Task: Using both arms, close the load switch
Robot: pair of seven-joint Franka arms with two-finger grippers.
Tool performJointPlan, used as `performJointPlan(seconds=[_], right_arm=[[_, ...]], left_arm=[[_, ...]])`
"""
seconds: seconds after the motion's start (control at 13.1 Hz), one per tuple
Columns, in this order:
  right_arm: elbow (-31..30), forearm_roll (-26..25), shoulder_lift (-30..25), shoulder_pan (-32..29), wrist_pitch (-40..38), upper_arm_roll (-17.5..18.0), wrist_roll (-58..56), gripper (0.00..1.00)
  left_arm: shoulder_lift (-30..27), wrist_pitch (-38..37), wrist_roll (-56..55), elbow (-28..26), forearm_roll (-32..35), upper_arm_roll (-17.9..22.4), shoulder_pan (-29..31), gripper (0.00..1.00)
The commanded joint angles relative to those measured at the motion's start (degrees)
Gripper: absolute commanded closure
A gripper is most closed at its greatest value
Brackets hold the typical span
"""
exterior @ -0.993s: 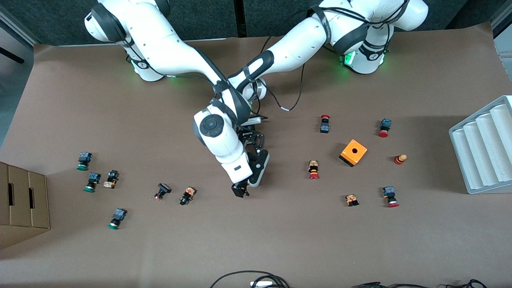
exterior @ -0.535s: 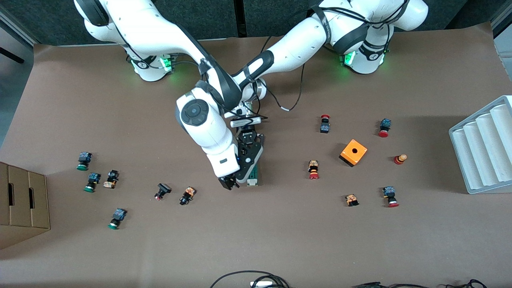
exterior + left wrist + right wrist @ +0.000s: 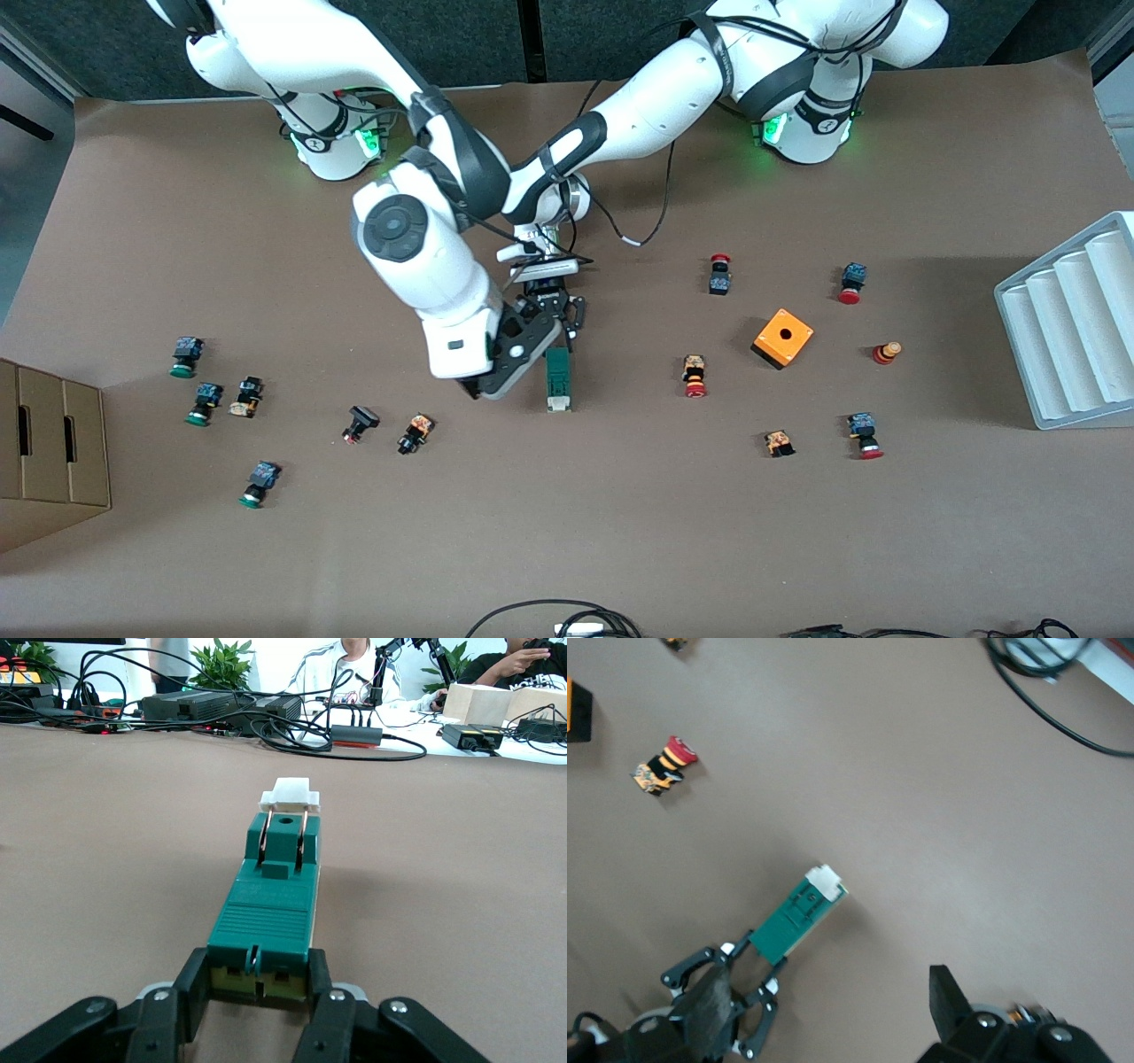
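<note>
Since the earlier frames the right arm has swung up and toward its own end of the table, uncovering the load switch, which it hid a second ago; left arm unchanged, same hold.

Load switch lies flat on the brown table near the middle, long axis running toward the front camera; white lever end nearest that camera, dark-green body toward the bases; in the left wrist view the switch shows two copper-coloured pins just short of the white piece.

Left gripper low at the table, clamped on the green end of the switch; left wrist view shows both fingers pressed against the block's sides.

Right gripper over the table just beside the switch, toward the right arm's end; jaws spread wide, nothing between them; right wrist view shows its own finger in the foreground, and farther off the switch with the left gripper on it.

Orange box with a hole sits toward the left arm's end, well apart from the switch; small red-capped push-button between box and switch; green-capped buttons clustered toward the right arm's end; white ribbed tray at the left arm's table edge; cardboard box at the right arm's edge.
</note>
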Motion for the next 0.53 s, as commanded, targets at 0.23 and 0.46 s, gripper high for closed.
performJointPlan(seconds=[0.23, 0.46], right_arm=[[-1.3, 1.6, -6.7, -6.0, -9.5, 0.5, 0.4, 0.00], [-1.2, 1.5, -8.0, -8.8, -13.5, 0.2, 0.7, 0.00]], left_arm=[[-0.1, -0.2, -0.8, 0.5, -0.3, 0.3, -0.6, 0.72], [-0.1, -0.2, -0.8, 0.5, -0.3, 0.3, -0.6, 0.72]])
